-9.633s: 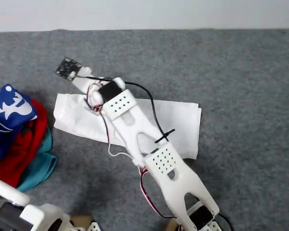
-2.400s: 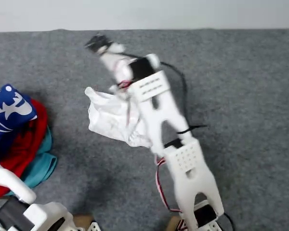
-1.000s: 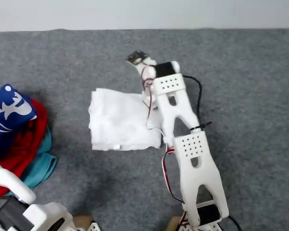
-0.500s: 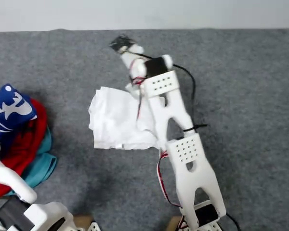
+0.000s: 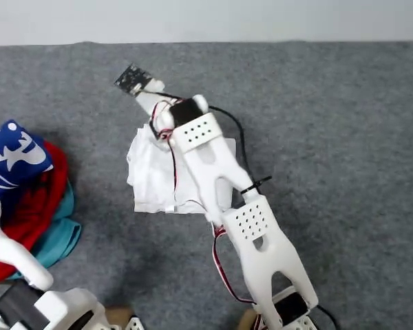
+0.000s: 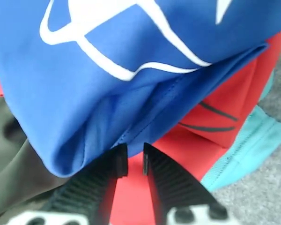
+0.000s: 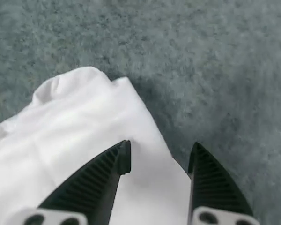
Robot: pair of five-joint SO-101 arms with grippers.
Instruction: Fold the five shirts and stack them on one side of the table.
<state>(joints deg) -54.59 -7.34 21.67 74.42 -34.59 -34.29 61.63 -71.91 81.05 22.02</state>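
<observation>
A white shirt [image 5: 155, 180] lies folded into a rough square in the middle of the grey table. My right gripper [image 7: 160, 159] is open just above its far left corner, with white cloth [image 7: 79, 140] under the fingers and nothing held. The right arm [image 5: 199, 155] stretches across the shirt from the near edge. At the left lies a pile of shirts: blue with white print [image 5: 14, 157] on top, red [image 5: 34, 206] and teal [image 5: 58, 240] beneath. My left gripper [image 6: 135, 161] hovers slightly open at the blue shirt's [image 6: 131, 61] edge, over red cloth [image 6: 187, 136].
An olive garment [image 6: 9, 164] lies beside the blue shirt in the left wrist view. The left arm's base [image 5: 17, 271] stands at the near left corner. Bare grey table [image 5: 344, 137] spreads to the right, with a pale wall [image 5: 206, 20] along the far edge.
The white shirt went from a long strip to a folded square. In the last second the right gripper swung from the shirt's far right side to its far left corner.
</observation>
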